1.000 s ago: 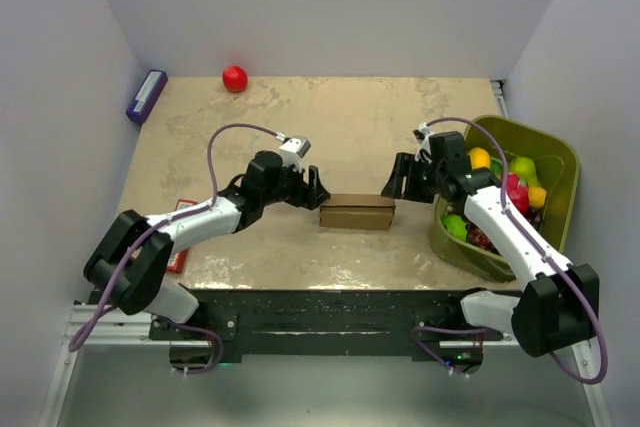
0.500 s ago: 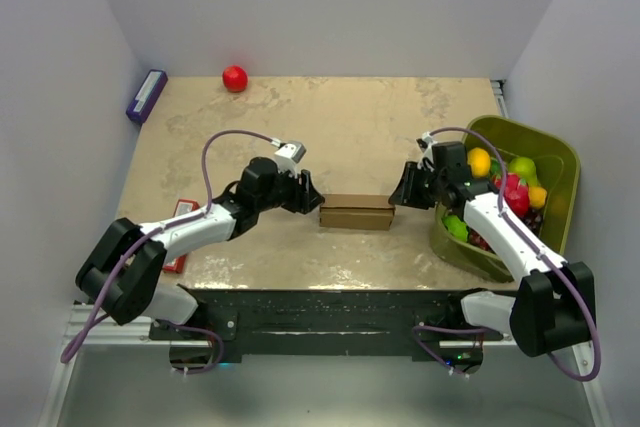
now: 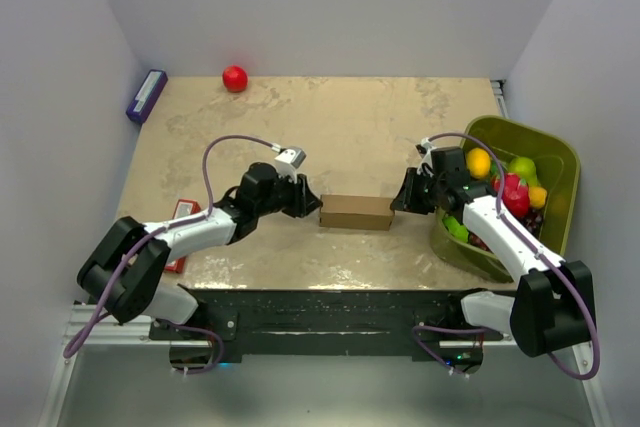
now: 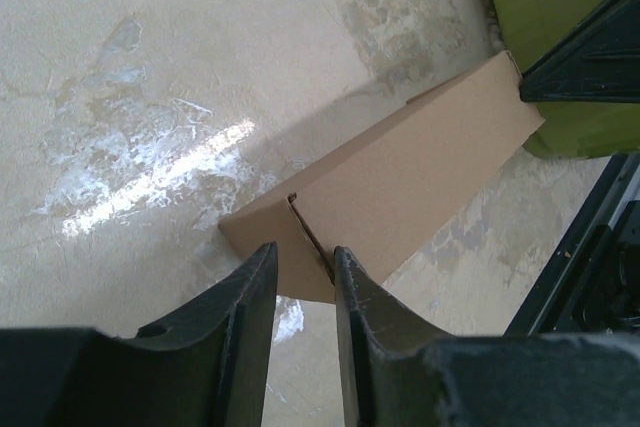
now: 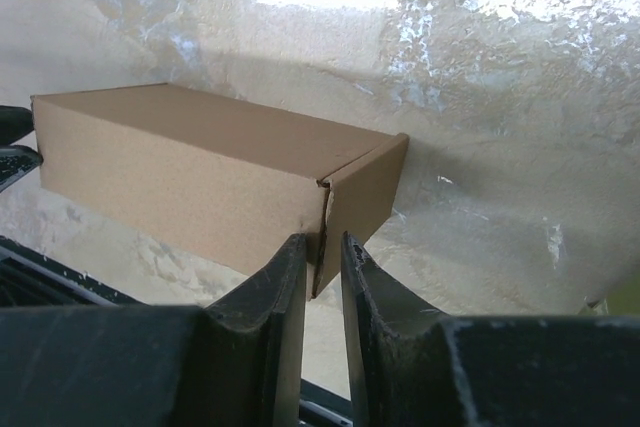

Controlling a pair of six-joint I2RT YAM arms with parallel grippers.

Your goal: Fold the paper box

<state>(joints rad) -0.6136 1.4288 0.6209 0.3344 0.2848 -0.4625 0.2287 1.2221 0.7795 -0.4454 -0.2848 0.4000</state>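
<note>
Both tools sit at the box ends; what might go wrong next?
The left tool and right tool each straddle a corner seam of the paper box with narrow jaws; squeezing may dent the thin cardboard or spring an end flap open. Uneven pushes might skew the box. The right arm works close beside the green bin and may nudge it.

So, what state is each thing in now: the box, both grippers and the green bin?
paper box: folded shut, lying flat on the table.
left gripper: jaws nearly together at one end of the box; grip unclear.
right gripper: jaws nearly together at the other end; grip unclear.
green bin: open-topped, holding colourful fruit.
</note>
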